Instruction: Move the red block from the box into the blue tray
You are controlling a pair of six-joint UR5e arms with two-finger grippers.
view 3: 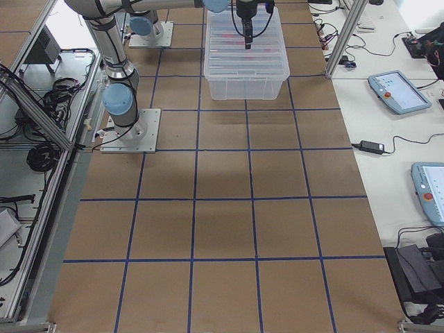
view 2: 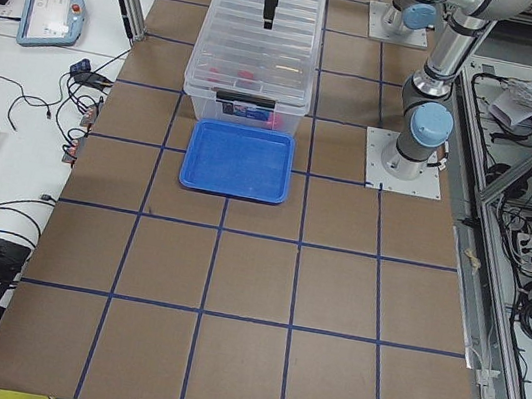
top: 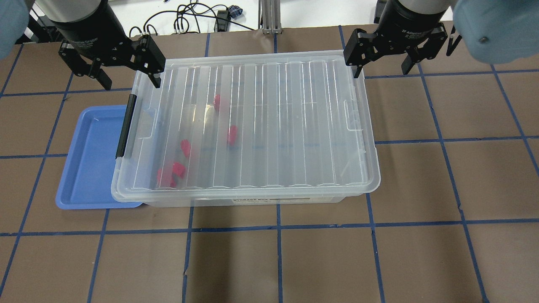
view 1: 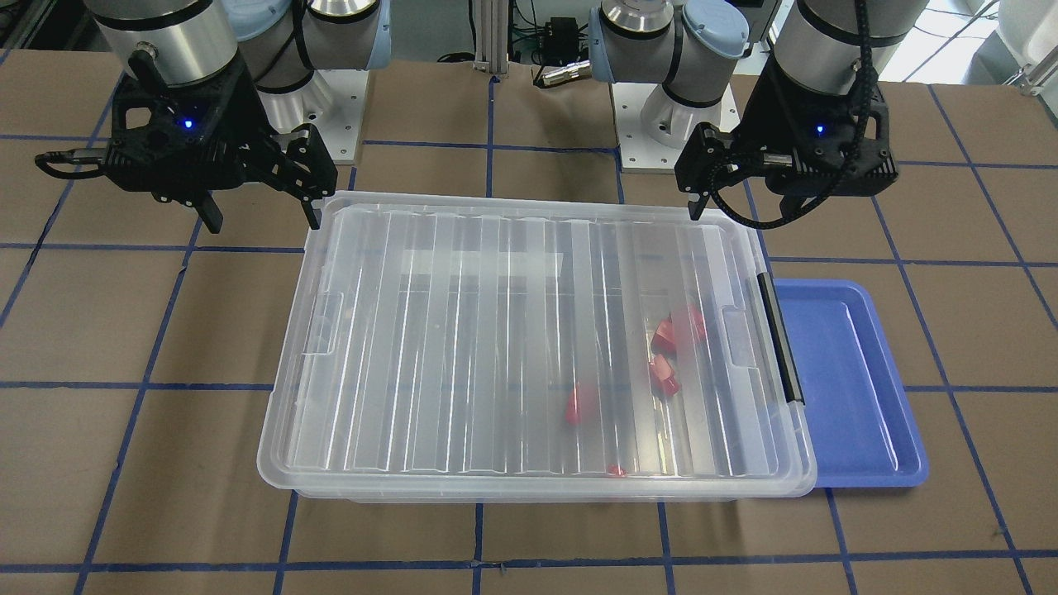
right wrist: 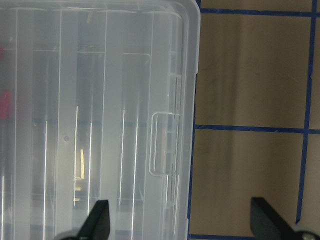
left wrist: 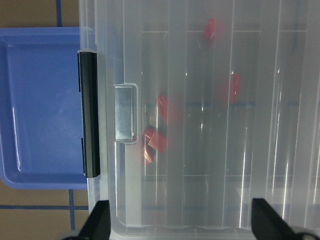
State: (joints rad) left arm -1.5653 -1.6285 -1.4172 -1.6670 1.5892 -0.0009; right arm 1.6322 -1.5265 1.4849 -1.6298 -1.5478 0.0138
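The box (top: pixel 252 126) stands mid-table with its ribbed clear lid shut and its black handle (top: pixel 125 126) toward the blue tray (top: pixel 92 160). Several red blocks (top: pixel 170 174) lie inside near the handle end, blurred through the lid; they also show in the front view (view 1: pixel 682 326) and the left wrist view (left wrist: pixel 162 107). The tray is empty and its edge sits under the box's rim. My left gripper (top: pixel 130 82) is open and empty above the middle of the box's handle end. My right gripper (top: pixel 381 69) is open and empty above the middle of the opposite end.
The table (top: pixel 421 252) is brown board with a blue tape grid. The arm bases (view 1: pixel 661 124) stand just behind the box. A bench with teach pendants (view 3: pixel 397 91) and cables stands along one side of the table.
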